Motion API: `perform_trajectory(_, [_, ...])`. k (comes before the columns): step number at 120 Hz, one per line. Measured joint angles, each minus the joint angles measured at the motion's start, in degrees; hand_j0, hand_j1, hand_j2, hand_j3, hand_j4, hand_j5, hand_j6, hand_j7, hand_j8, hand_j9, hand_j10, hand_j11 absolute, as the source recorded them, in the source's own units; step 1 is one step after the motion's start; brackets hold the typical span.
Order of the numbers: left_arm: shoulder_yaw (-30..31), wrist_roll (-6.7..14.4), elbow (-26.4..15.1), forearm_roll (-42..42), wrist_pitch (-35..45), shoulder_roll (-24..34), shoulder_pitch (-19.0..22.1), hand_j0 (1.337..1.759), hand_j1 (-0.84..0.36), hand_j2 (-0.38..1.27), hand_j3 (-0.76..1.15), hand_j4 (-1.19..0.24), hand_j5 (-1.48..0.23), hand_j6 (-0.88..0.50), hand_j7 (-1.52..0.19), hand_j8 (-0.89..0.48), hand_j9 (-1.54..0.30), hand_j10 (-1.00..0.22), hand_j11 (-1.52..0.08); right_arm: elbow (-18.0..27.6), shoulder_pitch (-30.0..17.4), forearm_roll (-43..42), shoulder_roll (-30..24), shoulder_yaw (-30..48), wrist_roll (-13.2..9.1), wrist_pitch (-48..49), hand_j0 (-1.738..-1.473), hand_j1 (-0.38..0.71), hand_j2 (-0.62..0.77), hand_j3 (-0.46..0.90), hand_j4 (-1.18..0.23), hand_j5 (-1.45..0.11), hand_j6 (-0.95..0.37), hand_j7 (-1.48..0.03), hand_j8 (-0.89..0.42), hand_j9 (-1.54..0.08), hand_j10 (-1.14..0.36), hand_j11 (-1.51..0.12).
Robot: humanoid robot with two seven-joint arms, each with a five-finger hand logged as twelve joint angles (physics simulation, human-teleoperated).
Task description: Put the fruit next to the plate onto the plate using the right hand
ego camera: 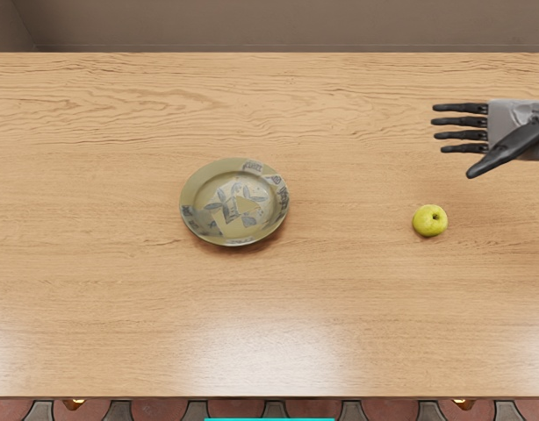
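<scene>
The right hand (pixel 480 140) hangs with fingers spread and holds nothing. The small round yellow-green fruit (pixel 430 220) sits on the wooden surface (pixel 120 307), well apart from the round patterned olive plate (pixel 234 202). The hand should drop over the fruit and close softly so it doesn't roll.

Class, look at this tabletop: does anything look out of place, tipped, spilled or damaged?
Nothing stands out. The plate lies flat and whole on the table, the fruit sits intact to its right, apart from it, and the right hand is open, holding nothing.
</scene>
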Motion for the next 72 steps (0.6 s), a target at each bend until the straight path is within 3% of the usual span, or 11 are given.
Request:
perform_trajectory(17, [0.02, 0.00, 0.00, 0.00, 0.00, 0.00, 0.00, 1.658, 0.07, 0.05, 0.00, -0.23, -0.30, -0.23, -0.30, -0.23, -0.30, -0.23, -0.30, 0.83, -0.13, -0.10, -0.35, 1.14, -0.10, 0.00, -1.658, -0.30, -0.01, 0.00, -0.04, -0.06, -0.04, -0.06, -0.04, -0.06, -0.04, -0.06])
perform_trajectory(38, [0.03, 0.00, 0.00, 0.00, 0.00, 0.00, 0.00, 1.658, 0.07, 0.05, 0.00, -0.23, -0.30, -0.23, -0.30, -0.23, -0.30, -0.23, -0.30, 8.20, -0.32, -4.16, -4.49, 1.35, 0.07, 0.00, -1.658, -0.30, -0.01, 0.00, -0.04, -0.06, -0.04, -0.06, -0.04, -0.06, -0.04, -0.06])
perform_trajectory(72, [0.01, 0.00, 0.00, 0.00, 0.00, 0.00, 0.00, 1.658, 0.07, 0.05, 0.00, -0.23, -0.30, -0.23, -0.30, -0.23, -0.30, -0.23, -0.30, 28.58, -0.29, -21.75, -13.84, 1.52, 9.63, -3.70, -1.658, -0.30, -0.01, 0.00, -0.04, -0.06, -0.05, -0.06, -0.05, -0.06, -0.04, -0.06])
